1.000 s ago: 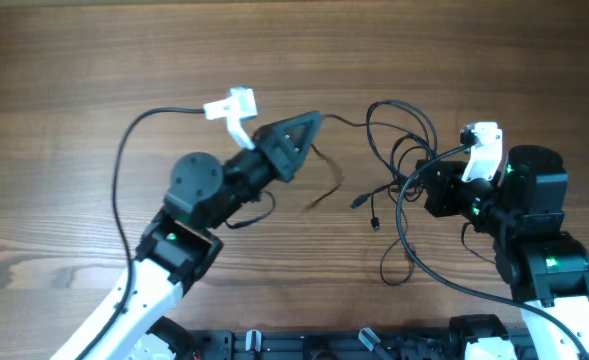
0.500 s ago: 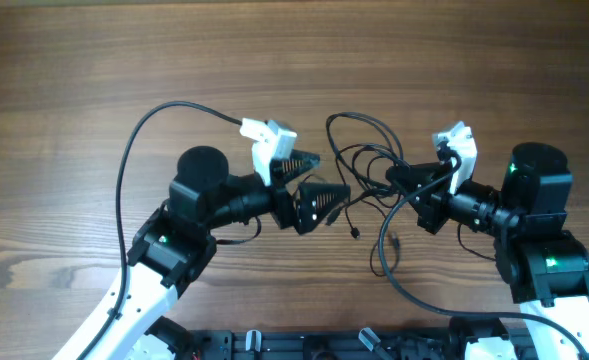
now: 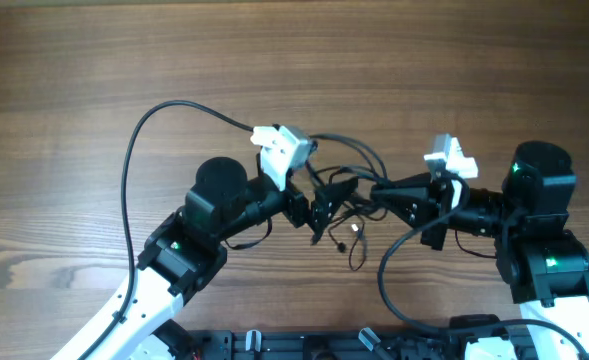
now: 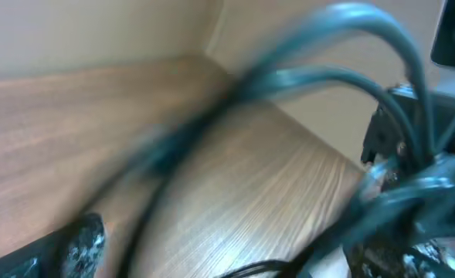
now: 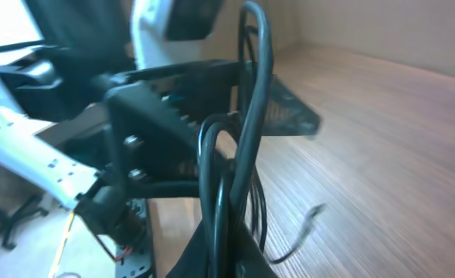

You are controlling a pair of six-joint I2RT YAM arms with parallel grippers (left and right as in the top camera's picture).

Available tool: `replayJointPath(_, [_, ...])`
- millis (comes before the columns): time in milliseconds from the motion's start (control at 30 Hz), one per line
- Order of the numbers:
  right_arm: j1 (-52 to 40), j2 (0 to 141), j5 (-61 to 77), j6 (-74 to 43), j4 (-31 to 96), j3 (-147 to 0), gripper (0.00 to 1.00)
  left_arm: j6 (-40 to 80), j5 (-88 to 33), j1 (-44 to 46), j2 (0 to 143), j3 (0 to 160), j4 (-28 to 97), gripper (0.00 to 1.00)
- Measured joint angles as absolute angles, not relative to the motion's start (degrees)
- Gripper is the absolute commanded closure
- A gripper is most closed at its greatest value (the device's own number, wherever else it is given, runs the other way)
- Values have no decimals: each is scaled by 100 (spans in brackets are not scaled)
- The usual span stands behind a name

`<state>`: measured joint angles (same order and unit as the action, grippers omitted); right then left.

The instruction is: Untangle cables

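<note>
The cables (image 3: 352, 193) are a knot of thin black cords hanging between both grippers over the middle of the wooden table (image 3: 294, 60). My right gripper (image 3: 382, 193) is shut on the cables, and its wrist view shows cords (image 5: 250, 116) looping up from its closed jaws (image 5: 229, 251). A plug end (image 5: 312, 212) dangles above the wood. My left gripper (image 3: 314, 208) stands open at the left side of the bundle. Its wrist view is blurred, with cords (image 4: 343, 77) arching ahead, a strand low between the fingers and one finger (image 4: 69, 245) at the lower left.
A thick black arm cable (image 3: 129, 170) arcs left of the left arm, and another (image 3: 384, 275) loops below the right gripper. The arms' bases (image 3: 374, 340) line the near edge. Bare wood spans the far half.
The left gripper has opened and swung right and down to the bundle. The right gripper has carried the cables left toward the centre, so the grippers now nearly meet.
</note>
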<state>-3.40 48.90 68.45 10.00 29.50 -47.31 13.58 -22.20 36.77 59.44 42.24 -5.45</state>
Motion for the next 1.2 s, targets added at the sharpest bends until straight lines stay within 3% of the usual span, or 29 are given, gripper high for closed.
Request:
replayJointPath(100, [-340, 4890, 7116, 1177, 2932, -4731, 96, 1413, -2200, 3758, 5944, 4224, -709, 1])
replayJointPath(167, [-340, 4890, 7231, 1210, 2928, -4731, 96, 1435, -2106, 4104, 5946, 4224, -749, 26])
replayJointPath(200, [-338, 4890, 7242, 1210, 2930, -4731, 96, 1452, -2078, 4163, 5959, 4224, -766, 44])
replayJointPath(367, [-338, 4890, 7223, 1210, 2928, -4731, 96, 1275, -2060, 4353, 6034, 4226, -860, 94])
replayJointPath(433, [-338, 4890, 7074, 1186, 2934, -4731, 96, 1267, -1951, 4362, 6034, 4226, -860, 96])
replayJointPath(467, [-338, 4890, 6978, 1179, 2939, -4731, 89, 1243, -1903, 4377, 6034, 4226, -860, 96])
replayJointPath(500, [-338, 4890, 6925, 1166, 2945, -4731, 76, 1249, -1831, 4390, 6034, 4226, -856, 96])
replayJointPath(700, [-338, 4890, 6287, 757, 2961, -4731, 42, 1376, -1229, 4388, 6038, 4226, -854, 96])
replayJointPath(833, [-338, 4890, 5734, 471, 3039, -4731, 36, 1579, -738, 4388, 6042, 4226, -812, 96])
replayJointPath(867, [-340, 4890, 5627, 403, 3046, -4731, 27, 1608, -613, 4388, 6042, 4226, -812, 96])
replayJointPath(1033, [-340, 4890, 5181, 156, 3085, -4731, 11, 1874, -16, 4388, 6042, 4226, -720, 96])
replayJointPath(1200, [-340, 4890, 4139, -609, 3179, -4731, 7, 2383, 532, 4388, 6045, 4226, -644, 96])
